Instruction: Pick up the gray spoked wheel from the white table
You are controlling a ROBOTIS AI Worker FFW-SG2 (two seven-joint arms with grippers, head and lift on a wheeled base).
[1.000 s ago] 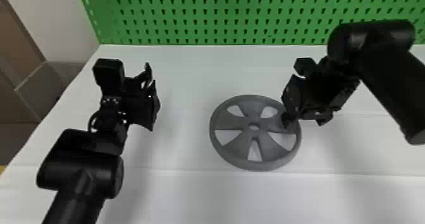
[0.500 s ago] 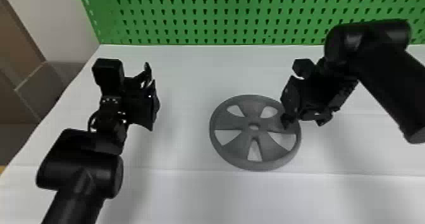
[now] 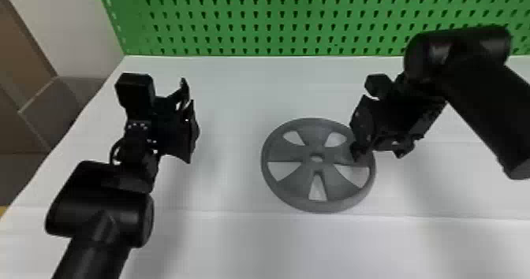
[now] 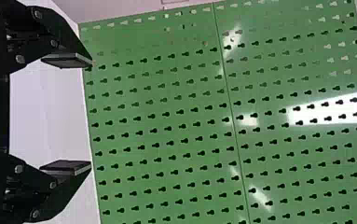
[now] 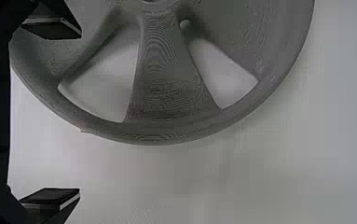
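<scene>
The gray spoked wheel [image 3: 298, 187] lies flat on the white table [image 3: 315, 246], a little right of centre in the head view. My right gripper [image 3: 378, 152] is over the wheel's right edge, one finger above the rim and spoke. In the right wrist view, the right gripper [image 5: 76, 114] stands open beside the wheel [image 5: 167, 88], its two fingers wide apart with nothing held. My left gripper [image 3: 189, 120] is parked at the table's left, away from the wheel; in the left wrist view the left gripper [image 4: 91, 114] is open, nothing between its fingers.
A green pegboard [image 3: 276, 22] rises along the table's back edge. Beyond the table's left edge stand a gray box-like thing [image 3: 59, 108] and a brown panel [image 3: 19, 53]. The right forearm [image 3: 489, 108] spans the right side above the table.
The right arm has not moved. The wheel and the left arm have kept their places.
</scene>
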